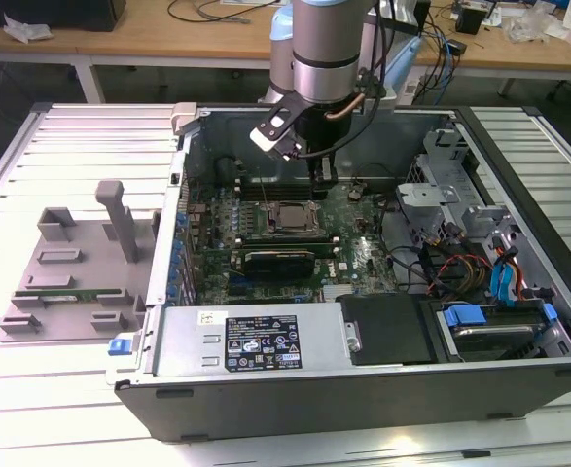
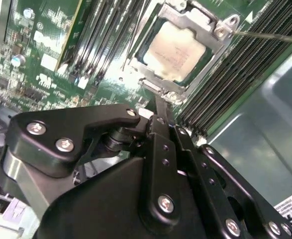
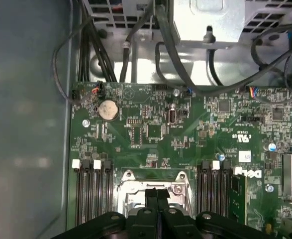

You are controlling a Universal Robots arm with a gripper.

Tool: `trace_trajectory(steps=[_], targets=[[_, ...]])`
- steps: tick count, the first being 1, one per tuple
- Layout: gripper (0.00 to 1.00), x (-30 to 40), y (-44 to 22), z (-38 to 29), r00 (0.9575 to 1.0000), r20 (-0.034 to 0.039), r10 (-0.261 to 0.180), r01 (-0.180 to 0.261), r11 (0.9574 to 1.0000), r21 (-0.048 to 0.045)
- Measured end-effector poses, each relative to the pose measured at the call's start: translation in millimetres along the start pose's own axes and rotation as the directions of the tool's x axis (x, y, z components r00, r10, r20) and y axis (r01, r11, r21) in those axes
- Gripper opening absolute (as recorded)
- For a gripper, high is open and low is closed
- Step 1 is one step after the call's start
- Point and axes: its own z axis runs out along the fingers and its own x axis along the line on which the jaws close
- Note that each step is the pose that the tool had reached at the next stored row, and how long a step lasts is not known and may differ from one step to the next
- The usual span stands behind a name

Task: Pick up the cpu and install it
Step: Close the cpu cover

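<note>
The cpu, a flat square chip with a silver-grey top, lies in the motherboard socket inside the open computer case. In the second wrist view the cpu sits flat with the socket's metal frame around it. My gripper hangs just past the socket's far edge, slightly above the board. Its black fingers are pressed together with nothing between them, as the gripper shows near the frame's corner and the gripper shows over the socket frame.
Memory slots flank the socket on both sides. Cables, a drive cage and a power supply crowd the case. On the exterior view's left, a grey fixture holds a green memory stick.
</note>
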Motion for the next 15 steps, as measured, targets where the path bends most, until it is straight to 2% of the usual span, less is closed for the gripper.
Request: trace_trajectory(steps=[1, 2, 9, 15], targets=[[0.11, 0.0, 0.5, 0.4, 1.0, -0.0004, 0.0, 0.0, 0.9994, 0.034], [0.11, 0.0, 0.4, 0.4, 1.0, -0.0003, 0.0, 0.0, 0.9993, 0.0382], [0.11, 0.1, -3.7, 0.3, 1.0, -0.0005, 0.0, 0.0, 0.9993, 0.0382], [0.11, 0.1, -4.0, 0.3, 1.0, -0.0005, 0.0, 0.0, 0.9993, 0.0383]])
